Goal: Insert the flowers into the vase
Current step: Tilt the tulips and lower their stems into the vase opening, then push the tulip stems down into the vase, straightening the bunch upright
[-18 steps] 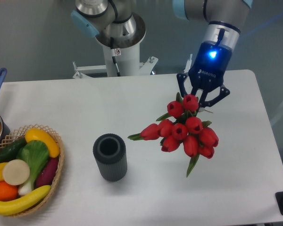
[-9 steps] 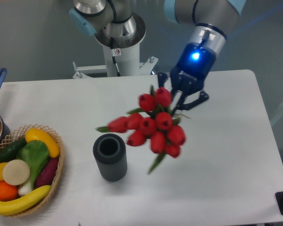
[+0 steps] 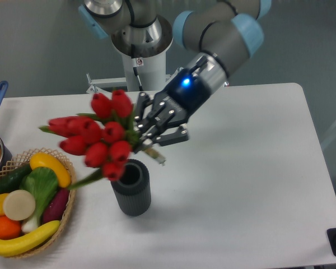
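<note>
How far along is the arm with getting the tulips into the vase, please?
Done: the gripper is shut on the red tulips, lifted off the table. In hand: the bunch hangs tilted above the ribbed grey vase. Left: lowering the stems into the vase's mouth and releasing.

We see the gripper [image 3: 147, 133] has swung left, tilting the flowers [image 3: 98, 136] sideways, buds now left of the jaws above the vase [image 3: 131, 188].

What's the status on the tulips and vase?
Gripper shut on tulips, bunch tilted. Buds overlap vase mouth, stems not in. Nothing blocking the vase.
</note>
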Controlling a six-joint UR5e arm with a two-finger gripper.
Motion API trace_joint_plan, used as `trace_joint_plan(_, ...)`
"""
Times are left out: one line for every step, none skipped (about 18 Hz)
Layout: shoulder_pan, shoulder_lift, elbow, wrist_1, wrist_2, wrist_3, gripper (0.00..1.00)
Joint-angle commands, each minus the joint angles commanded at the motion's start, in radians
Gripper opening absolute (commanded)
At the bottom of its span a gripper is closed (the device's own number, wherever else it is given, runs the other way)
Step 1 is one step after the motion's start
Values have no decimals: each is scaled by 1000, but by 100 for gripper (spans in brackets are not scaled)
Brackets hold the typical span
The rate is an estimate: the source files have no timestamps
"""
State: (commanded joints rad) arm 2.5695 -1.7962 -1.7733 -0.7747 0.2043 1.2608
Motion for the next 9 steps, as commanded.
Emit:
trace_joint_plan(-2, -9, -2, 0, -40, 14, 22)
trace_joint_plan(-2, -21, -8, 2, -74, 34, 22)
trace_joint_plan(-3, -31, -20, 2, -107, 63, 22)
trace_joint_plan(-5, -37, -31, 2, -133, 96, 22)
trace_joint_plan(-5, -43, -34, 0, -138, 115, 22)
trace_joint_plan(-5, -52, -37, 0, -140, 121, 22)
trace_joint_plan(-5, -52, -46, 0, -140, 123, 22)
trace_joint_plan(-3, -52, -49, 0, -138, 121, 22)
trace_joint_plan(-5, -54, -54, 0, -138, 121, 22)
